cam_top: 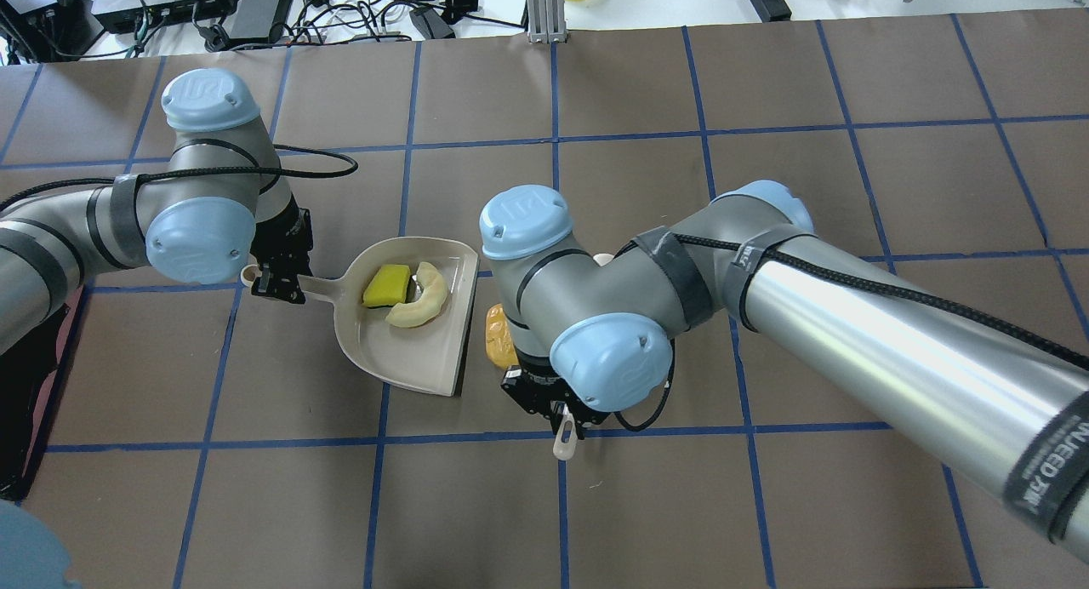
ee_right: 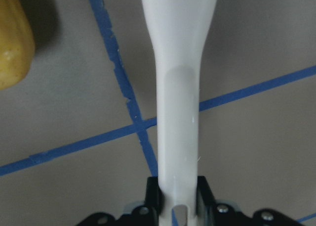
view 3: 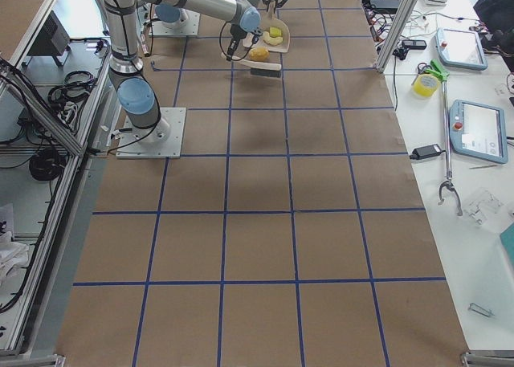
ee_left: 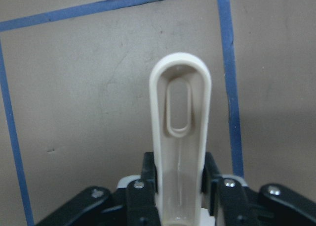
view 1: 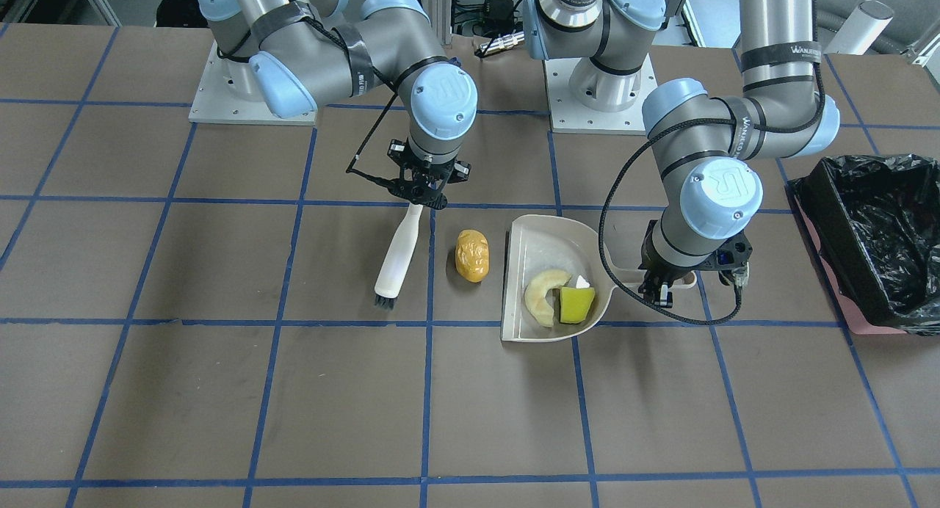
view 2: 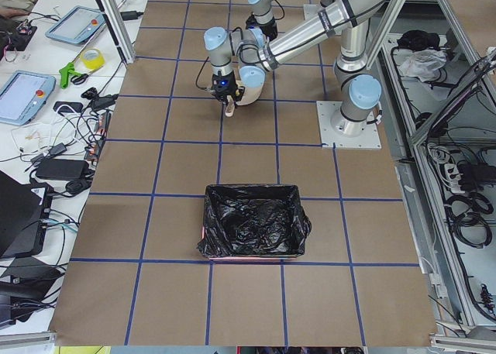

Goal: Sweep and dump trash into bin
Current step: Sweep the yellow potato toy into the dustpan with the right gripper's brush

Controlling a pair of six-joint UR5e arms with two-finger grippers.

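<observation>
An orange-brown lumpy blob of trash [view 1: 471, 255] lies on the table between the beige brush [view 1: 396, 255] and the open mouth of the beige dustpan [view 1: 547, 240]. A cream crescent [view 1: 545, 295] and a yellow-green wedge [view 1: 577, 305] lie inside the pan. My right gripper [view 1: 422, 197] is shut on the brush handle [ee_right: 178, 112], and the dark bristles [view 1: 385, 299] point down at the table. My left gripper [view 1: 663, 286] is shut on the dustpan handle [ee_left: 180, 137]. The pink bin [view 1: 874, 236], lined with a black bag, stands beyond my left arm at the table's end.
The brown table carries a grid of blue tape lines [view 1: 426, 405]. Both arm bases [view 1: 598, 89] stand at the robot's side of the table. In the overhead view my right arm [cam_top: 681, 291] hides part of the orange blob [cam_top: 496, 338].
</observation>
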